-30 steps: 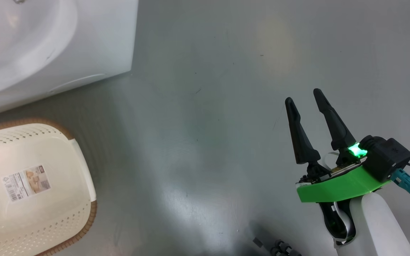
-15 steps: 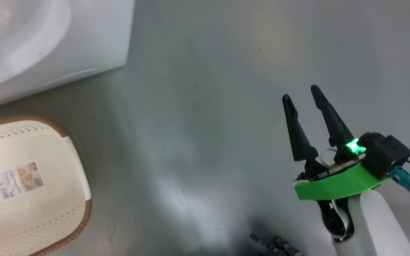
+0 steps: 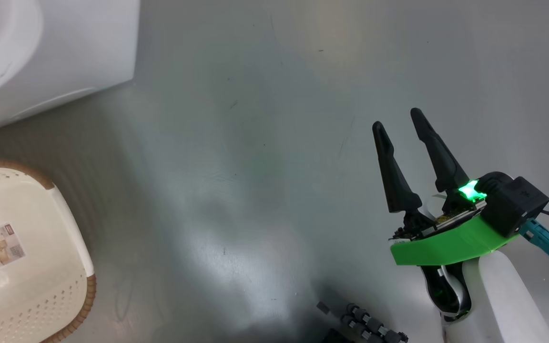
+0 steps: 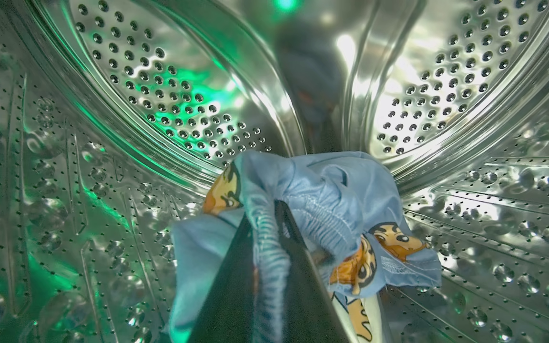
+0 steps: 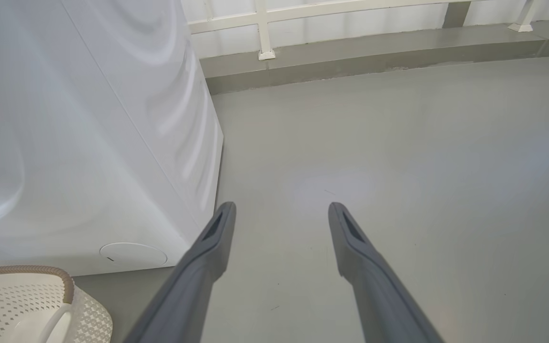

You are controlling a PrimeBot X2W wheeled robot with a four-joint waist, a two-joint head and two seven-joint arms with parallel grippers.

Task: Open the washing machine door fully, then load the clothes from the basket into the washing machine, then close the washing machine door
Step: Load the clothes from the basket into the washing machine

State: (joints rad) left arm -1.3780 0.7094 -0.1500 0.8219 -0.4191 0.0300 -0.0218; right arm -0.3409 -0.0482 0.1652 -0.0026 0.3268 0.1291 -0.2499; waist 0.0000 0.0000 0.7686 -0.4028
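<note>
left gripper (image 4: 265, 224) deep in drum (image 4: 160, 85), jaws narrow, pinching blue garment (image 4: 331, 190) to carry it in; right gripper (image 3: 397, 119) wide apart, idle over floor (image 3: 255, 143).

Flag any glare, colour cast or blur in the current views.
Left wrist view: green cast and hard glare on the drum; light blue garment sharp, left gripper soft. Head view: broad sheen on the floor, right gripper crisp. Right wrist view: even, flat light, fingers soft.
</note>
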